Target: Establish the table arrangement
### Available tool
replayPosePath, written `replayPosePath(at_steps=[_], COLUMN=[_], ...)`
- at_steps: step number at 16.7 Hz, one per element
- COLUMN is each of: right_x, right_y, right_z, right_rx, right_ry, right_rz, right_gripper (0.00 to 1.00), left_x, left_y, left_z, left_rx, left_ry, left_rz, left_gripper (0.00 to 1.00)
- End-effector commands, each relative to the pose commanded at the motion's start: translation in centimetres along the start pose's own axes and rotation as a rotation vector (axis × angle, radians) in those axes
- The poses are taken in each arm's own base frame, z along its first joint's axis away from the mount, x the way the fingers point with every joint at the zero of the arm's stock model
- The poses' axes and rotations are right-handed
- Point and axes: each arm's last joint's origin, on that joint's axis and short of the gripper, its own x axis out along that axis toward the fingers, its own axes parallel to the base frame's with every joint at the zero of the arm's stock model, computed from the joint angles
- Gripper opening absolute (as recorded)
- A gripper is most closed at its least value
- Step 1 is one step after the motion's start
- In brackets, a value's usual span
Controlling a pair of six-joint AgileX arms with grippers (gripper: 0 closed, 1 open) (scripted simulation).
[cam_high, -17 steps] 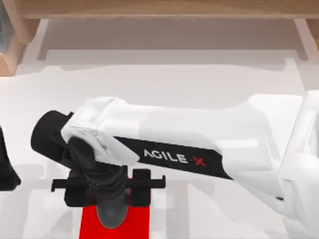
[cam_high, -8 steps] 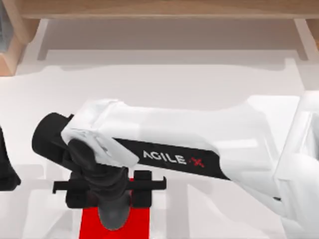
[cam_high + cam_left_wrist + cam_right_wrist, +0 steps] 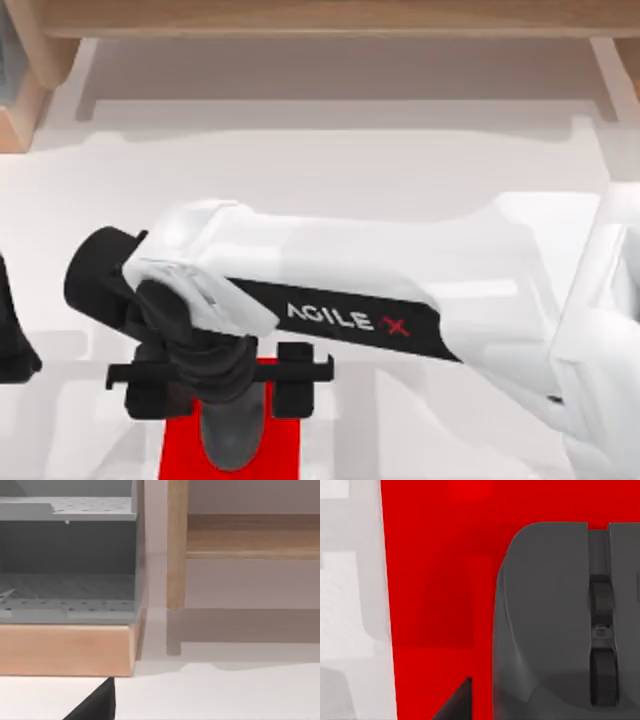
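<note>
Item: broad white smooth counter (image 3: 330,170), beneath and around the right gripper (image 3: 222,385). Rigid, fixed; not for lifting.
On it: small red rectangular mat (image 3: 435,580), thin, likely pliable, directly under the gripper; dark grey computer mouse (image 3: 545,625) on the mat, light, smooth-shelled, best gripped across its flanks.
Right gripper: fingers spread wide, whether gripping the mouse cannot be told.
Left gripper (image 3: 15,340): parked far aside.

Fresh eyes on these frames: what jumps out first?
The red mat at the bottom edge of the top view, vivid against the white table. The right arm reaches across from the right, and its right gripper sits over a dark grey computer mouse lying on that mat. Behind, a light wooden frame and a grey perforated rack stand at the table's far left corner.
</note>
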Motion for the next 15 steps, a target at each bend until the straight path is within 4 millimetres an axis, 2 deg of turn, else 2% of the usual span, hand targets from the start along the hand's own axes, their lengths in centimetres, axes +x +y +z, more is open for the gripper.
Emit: replayPosePath(at_steps=[10, 13, 15], right_x=[0.0, -1.1, -1.7], right_y=[0.0, -0.8, -2.2], right_z=[0.0, 1.4, 3.4], right_rx=[0.001, -0.009, -0.03], right_ry=[0.0, -0.014, -0.03], right_rz=[0.001, 0.067, 0.148], right_gripper=[1.0, 1.0, 1.0], left_x=[0.0, 0.0, 0.0], left_y=[0.0, 0.0, 0.0], left_z=[0.0, 0.0, 0.0], left_rx=[0.0, 0.0, 0.0], left_ry=[0.0, 0.0, 0.0], left_rz=[0.0, 0.0, 0.0], left_gripper=[1.0, 1.0, 1.0])
